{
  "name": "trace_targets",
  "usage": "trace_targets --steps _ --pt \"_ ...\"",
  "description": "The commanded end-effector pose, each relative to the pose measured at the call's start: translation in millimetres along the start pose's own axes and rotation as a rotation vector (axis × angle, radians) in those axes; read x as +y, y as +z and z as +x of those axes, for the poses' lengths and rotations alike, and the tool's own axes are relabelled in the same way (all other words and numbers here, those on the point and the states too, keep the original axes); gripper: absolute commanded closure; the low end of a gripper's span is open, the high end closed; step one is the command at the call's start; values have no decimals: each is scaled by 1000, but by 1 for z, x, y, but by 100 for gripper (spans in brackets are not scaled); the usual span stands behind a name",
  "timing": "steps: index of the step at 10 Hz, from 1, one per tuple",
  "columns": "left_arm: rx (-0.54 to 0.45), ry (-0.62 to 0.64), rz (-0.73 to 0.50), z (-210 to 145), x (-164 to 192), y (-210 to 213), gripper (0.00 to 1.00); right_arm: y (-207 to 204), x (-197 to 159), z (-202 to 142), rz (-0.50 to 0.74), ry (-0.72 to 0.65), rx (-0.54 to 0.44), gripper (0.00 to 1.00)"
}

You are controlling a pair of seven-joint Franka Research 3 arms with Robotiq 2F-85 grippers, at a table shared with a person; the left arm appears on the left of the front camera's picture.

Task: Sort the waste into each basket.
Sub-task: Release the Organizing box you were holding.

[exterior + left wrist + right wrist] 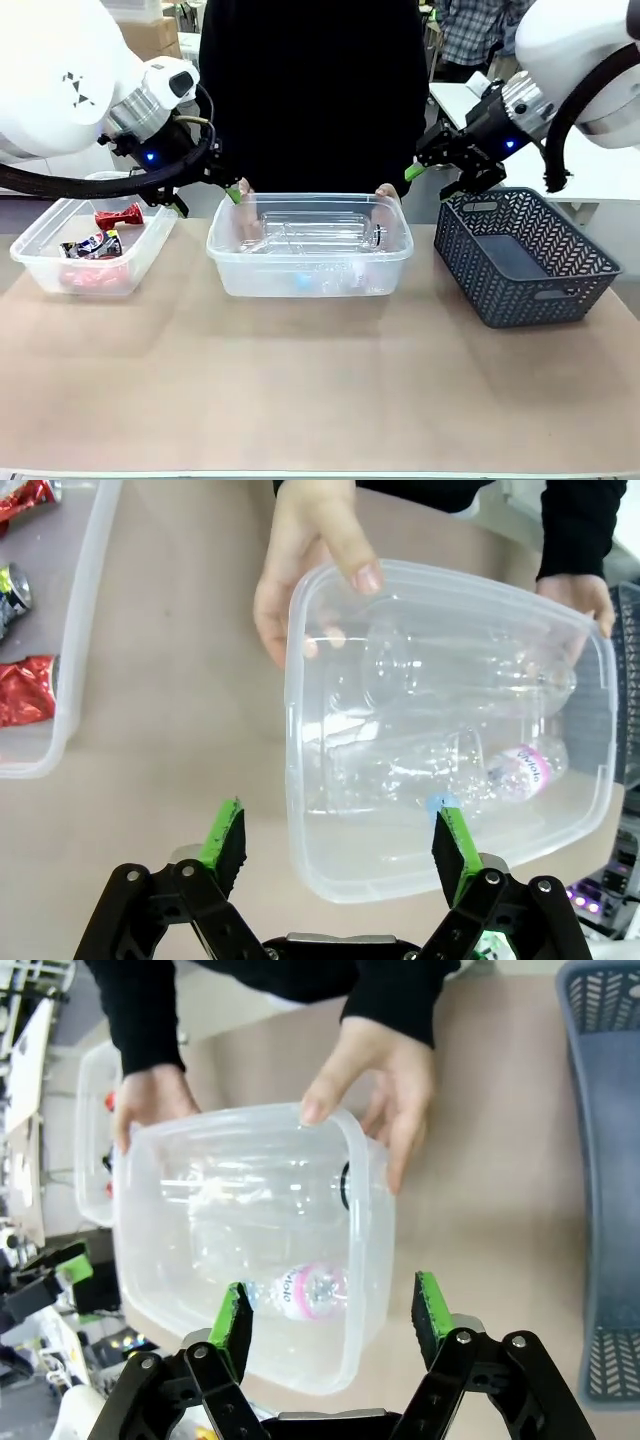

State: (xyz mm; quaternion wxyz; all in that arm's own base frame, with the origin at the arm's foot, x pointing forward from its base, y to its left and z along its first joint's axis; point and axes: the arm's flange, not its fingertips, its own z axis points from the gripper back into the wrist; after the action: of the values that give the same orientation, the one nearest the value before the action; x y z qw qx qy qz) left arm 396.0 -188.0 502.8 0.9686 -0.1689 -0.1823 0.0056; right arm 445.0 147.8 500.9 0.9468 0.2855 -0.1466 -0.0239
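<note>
A clear tub (300,258) stands mid-table and holds clear plastic bottles (310,235). One of them has a pink label (520,770) (305,1290). A person's hands (310,570) (390,1090) grip the tub's far corners. My left gripper (212,192) (340,840) hovers open above the tub's left end, holding nothing. Open and also holding nothing, my right gripper (432,180) (333,1318) hangs above the tub's right end. A second clear tub (40,262) at the left holds crushed red and silver cans (100,240) (25,690).
A dark grey lattice basket (525,280) (605,1160) stands at the right, close to the middle tub. The person in a black top stands at the far side. Bare brown tabletop lies in front of the tubs.
</note>
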Motion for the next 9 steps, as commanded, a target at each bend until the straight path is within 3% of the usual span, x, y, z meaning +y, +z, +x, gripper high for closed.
trace_targets --steps 1,5,6,7,8,9 --pt "-29 -1 37 4 -5 10 4 4 5 7 -19 -20 15 18" --pt "-28 -16 15 6 -3 9 4 4 5 7 -19 -20 15 18" --pt "28 -96 -22 3 6 29 4 1 3 3 4 -7 3 18" --pt "16 -109 -148 -4 25 58 4 50 -24 -20 170 -62 54 18" --pt "43 -97 -355 -9 55 85 4 92 -51 -40 424 -145 140 18" --pt "31 -141 -600 -10 97 107 4 127 -79 -52 632 -336 173 18"
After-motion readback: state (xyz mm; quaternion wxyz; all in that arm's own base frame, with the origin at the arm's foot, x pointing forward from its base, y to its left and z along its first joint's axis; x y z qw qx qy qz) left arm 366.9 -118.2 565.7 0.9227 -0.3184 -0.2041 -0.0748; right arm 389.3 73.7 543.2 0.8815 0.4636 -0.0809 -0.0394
